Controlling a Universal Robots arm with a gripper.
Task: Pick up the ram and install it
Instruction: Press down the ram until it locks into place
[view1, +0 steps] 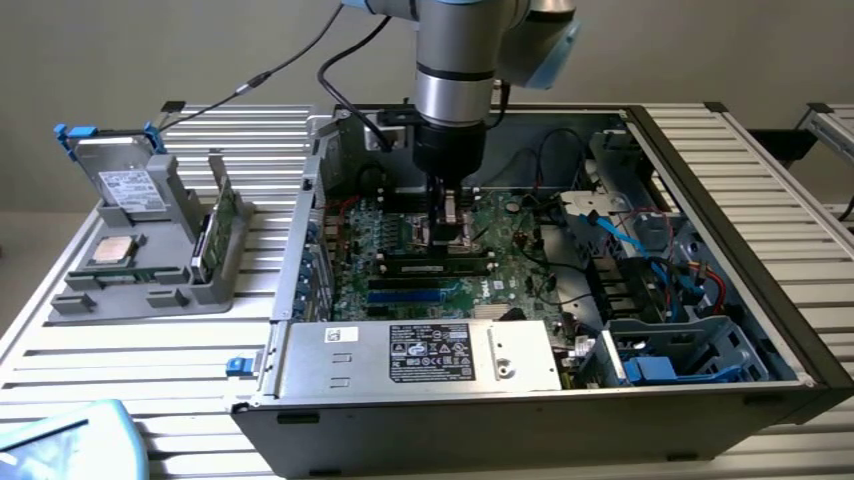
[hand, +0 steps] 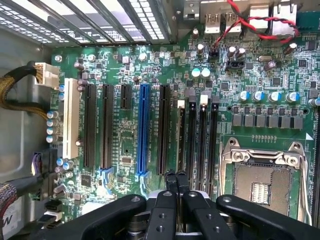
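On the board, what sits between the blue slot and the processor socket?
In the wrist view: one long black slot, then four narrow memory slots side by side. The shut gripper reaches that row's end.

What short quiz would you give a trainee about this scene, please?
1. True or false: the gripper hangs outside the computer case.
2. The gripper's jaws are: A wide open, B shut, C half open.
3. Where does the silver processor lie?
Key: 1 false, it is inside the case, over the motherboard; 2 B; 3 in the grey holder at the exterior view's left, outside the case.
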